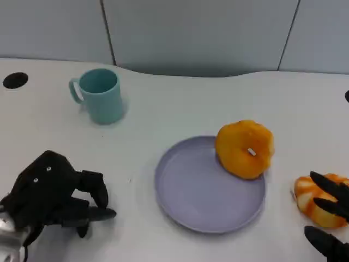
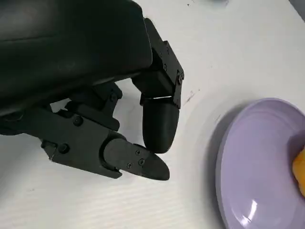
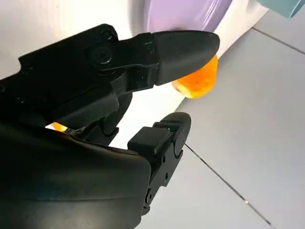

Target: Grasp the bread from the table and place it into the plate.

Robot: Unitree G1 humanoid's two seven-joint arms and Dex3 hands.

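Observation:
An orange ring-shaped bread (image 1: 245, 148) lies on the far right rim of the lavender plate (image 1: 185, 202), partly inside it. A second orange, white-striped bread (image 1: 312, 197) lies on the table to the right of the plate. My right hand (image 1: 330, 218) is over that striped piece with its fingers spread and nothing in its grasp. In the right wrist view the fingers (image 3: 181, 47) stand apart, with the ring bread (image 3: 198, 81) and the plate (image 3: 186, 14) beyond them. My left hand (image 1: 54, 196) rests empty on the table to the left of the plate (image 2: 257, 162).
A teal mug (image 1: 101, 95) stands at the back left. A black round hole (image 1: 15, 80) is set in the table near its far left edge. The table's curved back edge runs in front of a grey wall.

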